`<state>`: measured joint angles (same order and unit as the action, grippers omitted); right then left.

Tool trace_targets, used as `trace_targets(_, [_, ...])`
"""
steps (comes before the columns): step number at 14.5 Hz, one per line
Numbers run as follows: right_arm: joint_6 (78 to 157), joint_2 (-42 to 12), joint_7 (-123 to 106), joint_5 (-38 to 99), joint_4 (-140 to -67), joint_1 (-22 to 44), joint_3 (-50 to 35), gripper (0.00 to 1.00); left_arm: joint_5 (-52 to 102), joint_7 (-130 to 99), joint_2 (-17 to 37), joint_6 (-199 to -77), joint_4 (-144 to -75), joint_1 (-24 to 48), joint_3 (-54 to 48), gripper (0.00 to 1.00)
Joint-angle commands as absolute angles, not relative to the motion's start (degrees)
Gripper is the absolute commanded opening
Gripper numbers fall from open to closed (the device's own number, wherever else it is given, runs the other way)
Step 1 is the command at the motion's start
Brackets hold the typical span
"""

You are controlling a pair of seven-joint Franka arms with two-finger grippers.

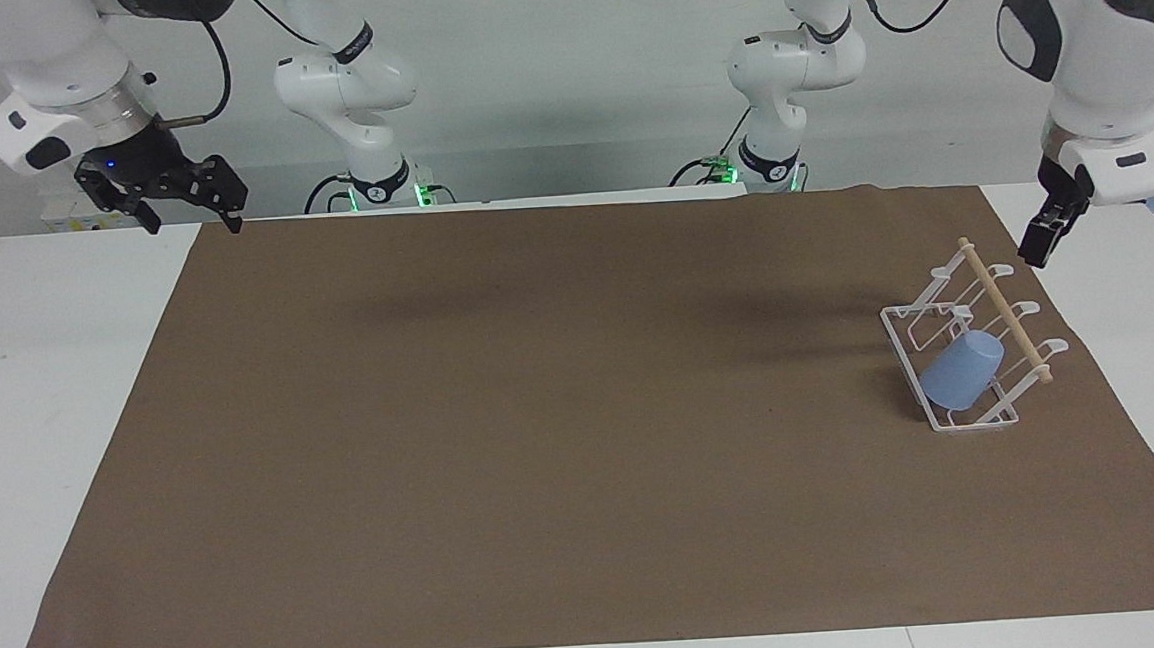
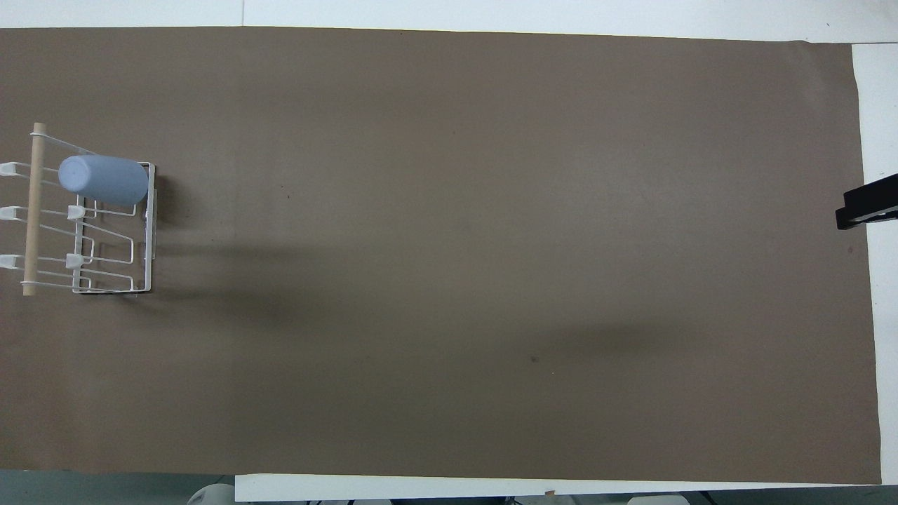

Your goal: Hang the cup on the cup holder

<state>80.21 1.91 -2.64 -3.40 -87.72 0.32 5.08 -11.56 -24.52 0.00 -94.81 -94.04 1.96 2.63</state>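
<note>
The light blue cup [image 1: 961,371] sits upside down and tilted on a slanted prong of the white wire cup holder [image 1: 974,422], at the holder's end farthest from the robots. In the overhead view the cup [image 2: 104,179] lies across the cup holder [image 2: 112,284], beside the wooden dowel [image 2: 31,210]. My left gripper [image 1: 1043,238] is raised, empty, over the white table beside the holder, at the left arm's end, apart from it. My right gripper [image 1: 188,226] is open and empty, waiting over the mat's edge at the right arm's end; its tip shows in the overhead view [image 2: 866,208].
A brown mat [image 1: 543,416] covers most of the white table [image 1: 60,396]. The cup holder stands on the mat near its edge at the left arm's end. The other prongs of the holder carry nothing.
</note>
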Motion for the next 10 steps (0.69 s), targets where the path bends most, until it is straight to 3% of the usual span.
trace_targets(1, [79.72, 2.90, -2.46, -3.16, -88.51, 0.18, 5.10, 0.99, -5.02, -11.98, -1.84, -93.08, -94.66, 2.10, 2.11, 1.00])
trace_targets(5, [79.72, 2.90, -2.46, -3.16, -88.59, 0.18, 5.01, 0.99, -1.41, -8.70, -1.76, -92.73, -92.91, 5.79, 1.23, 1.00])
trace_targets(10, [79.72, 2.90, -2.46, -3.16, -88.59, 0.18, 5.01, 0.99, -1.32, -6.86, -1.76, -90.18, -90.97, 5.36, -2.02, 1.00])
